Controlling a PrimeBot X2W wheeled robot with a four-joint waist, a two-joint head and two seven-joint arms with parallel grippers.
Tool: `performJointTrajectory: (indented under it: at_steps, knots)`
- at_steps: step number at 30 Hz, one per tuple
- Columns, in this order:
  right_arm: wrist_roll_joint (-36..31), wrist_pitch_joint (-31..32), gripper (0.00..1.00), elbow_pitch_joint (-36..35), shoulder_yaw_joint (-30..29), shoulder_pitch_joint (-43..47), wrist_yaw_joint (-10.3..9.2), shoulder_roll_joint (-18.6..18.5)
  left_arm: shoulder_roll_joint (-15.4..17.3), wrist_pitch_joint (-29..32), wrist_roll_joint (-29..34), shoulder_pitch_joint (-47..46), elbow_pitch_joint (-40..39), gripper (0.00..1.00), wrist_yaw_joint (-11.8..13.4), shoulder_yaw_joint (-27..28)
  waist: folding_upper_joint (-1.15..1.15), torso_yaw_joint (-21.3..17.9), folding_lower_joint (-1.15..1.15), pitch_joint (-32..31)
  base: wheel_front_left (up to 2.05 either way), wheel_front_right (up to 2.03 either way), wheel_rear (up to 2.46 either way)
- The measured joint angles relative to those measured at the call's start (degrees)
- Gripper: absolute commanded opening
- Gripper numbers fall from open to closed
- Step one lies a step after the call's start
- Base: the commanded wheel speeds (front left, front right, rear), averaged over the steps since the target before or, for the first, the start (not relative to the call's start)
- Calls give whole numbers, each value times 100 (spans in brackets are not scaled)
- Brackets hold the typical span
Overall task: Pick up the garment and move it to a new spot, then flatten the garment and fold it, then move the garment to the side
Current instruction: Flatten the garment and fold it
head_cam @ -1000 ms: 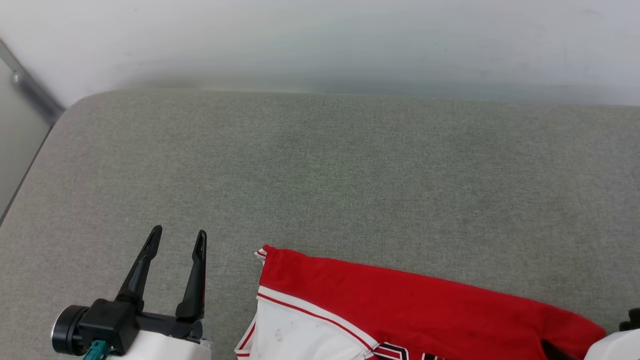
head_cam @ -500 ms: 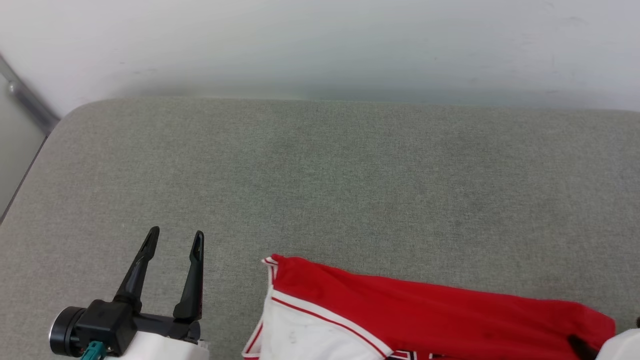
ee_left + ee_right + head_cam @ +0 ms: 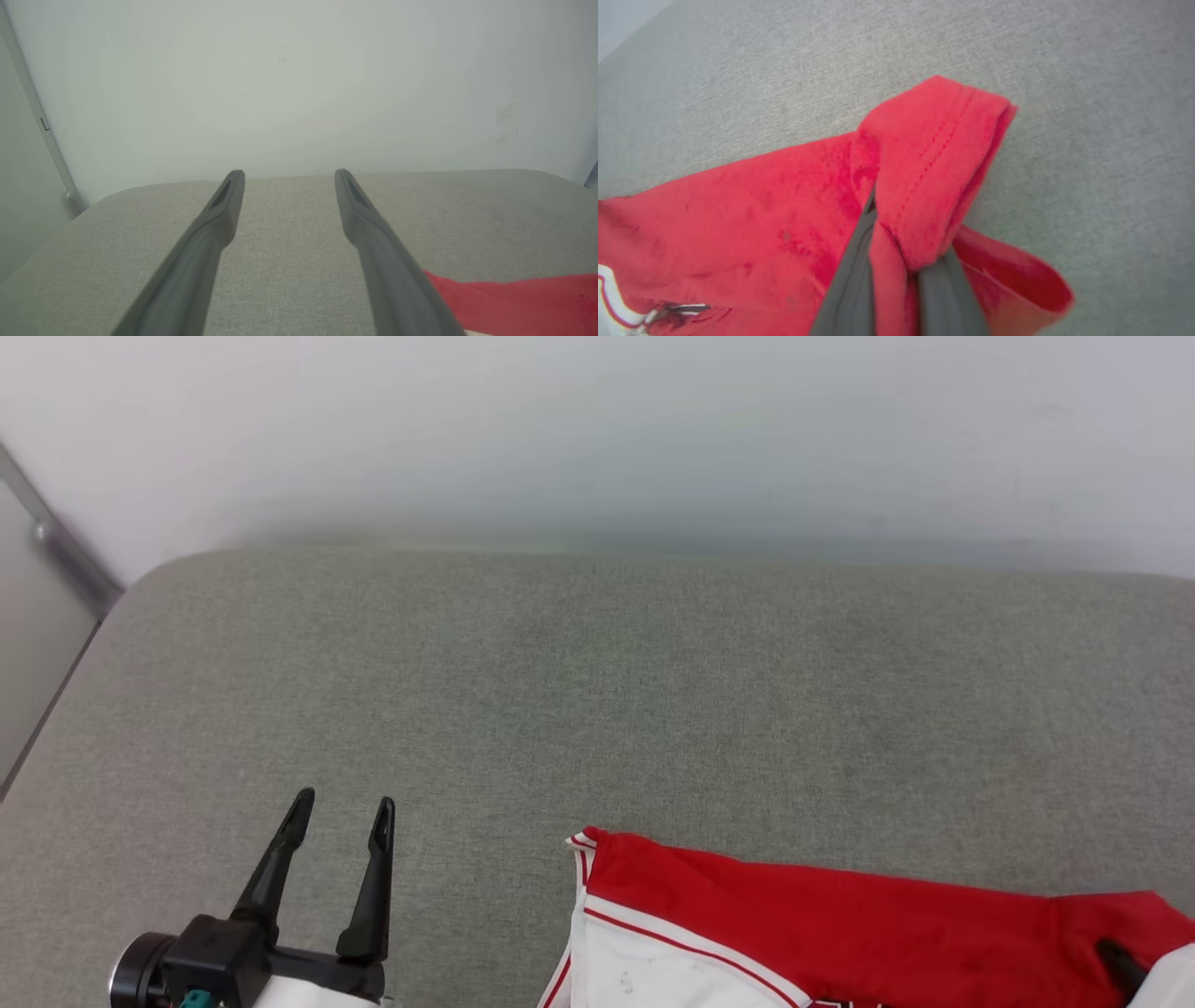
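Observation:
The garment lies at the bottom right of the head view, red with a white sleeve edged in red-and-white trim. My right gripper is shut on a bunched fold of its red hem, with the cloth wrapped over both fingers and hiding the tips. One dark finger pokes out of the red cloth in the head view. My left gripper hovers open at the lower left, well left of the sleeve corner, with nothing between its fingers. The left wrist view catches the left gripper and a red edge of the garment.
The grey-green fabric surface stretches wide behind and left of the garment. A pale wall closes off the far edge. At the far left the surface rounds off, with a metal rail beyond it.
The garment has slid to the right, its sleeve corner now farther from the left gripper. The head view has shifted slightly. The left gripper stays open in place.

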Motion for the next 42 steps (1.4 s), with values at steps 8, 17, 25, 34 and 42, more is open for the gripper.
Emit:
performJointTrajectory:
  at_steps: [8, 17, 25, 34, 42]
  knots:
    - [194, 814, 0, -1232, 634, 495, 0, 428, 8, 0, -32, 125, 57, 100, -5, -84, 0, 91, -1, -255, 0, 0, 0]
    - [836, 1517, 0, -2145, 1438, 741, -1, 728, -3, 0, -32, 175, 105, 100, -7, -157, 0, 285, -1, -345, 0, 0, 0]
    - [2250, 803, 0, -1525, 2615, 736, 0, 750, -35, 0, 13, 172, 151, 100, -8, -155, 0, 558, -1, -376, 0, 0, 0]
    - [3288, -448, 0, -201, 3621, -136, -1, 755, -32, 0, 9, 171, 212, 100, -8, -249, 0, 859, -1, -394, 0, 0, 0]
    - [3560, -1123, 100, 1148, 4214, -1027, -1, 755, -24, 0, 8, 167, 231, 100, -8, -256, 0, 996, -1, -357, 0, 0, 0]
